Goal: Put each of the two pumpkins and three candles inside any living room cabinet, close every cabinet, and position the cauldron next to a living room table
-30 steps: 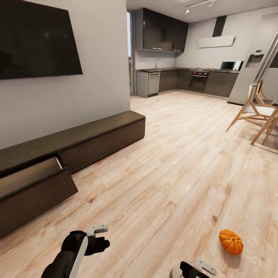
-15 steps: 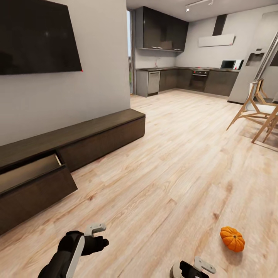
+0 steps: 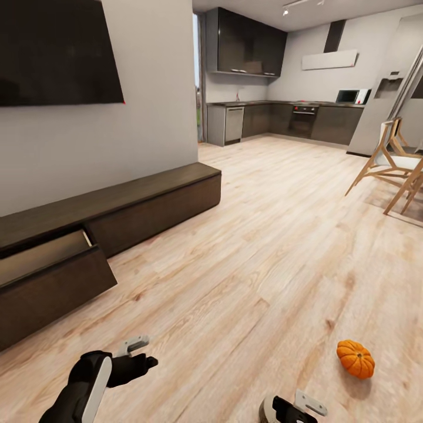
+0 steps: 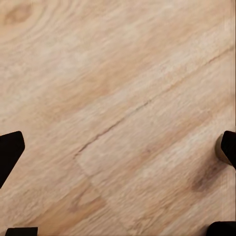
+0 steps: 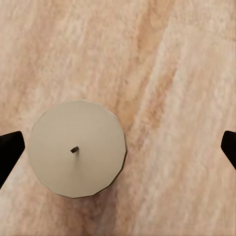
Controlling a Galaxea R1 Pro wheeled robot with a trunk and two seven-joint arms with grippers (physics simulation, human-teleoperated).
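Observation:
One orange pumpkin lies on the wood floor at the lower right. A cream candle stands upright on the floor directly below my right gripper, which is open, with the candle nearer one fingertip and not touched. That right gripper sits at the bottom edge of the head view, left of the pumpkin. My left gripper hangs open over bare floor. The dark brown cabinet runs along the left wall, with one drawer pulled open and showing a pale lining.
A black TV hangs above the cabinet. Wooden chairs stand at the right. A dark kitchen lies at the far end, beyond a wide stretch of wood floor.
The whole picture has shifted slightly, so the camera has moved. My left arm has drifted leftward in the view. The right gripper stays over the candle.

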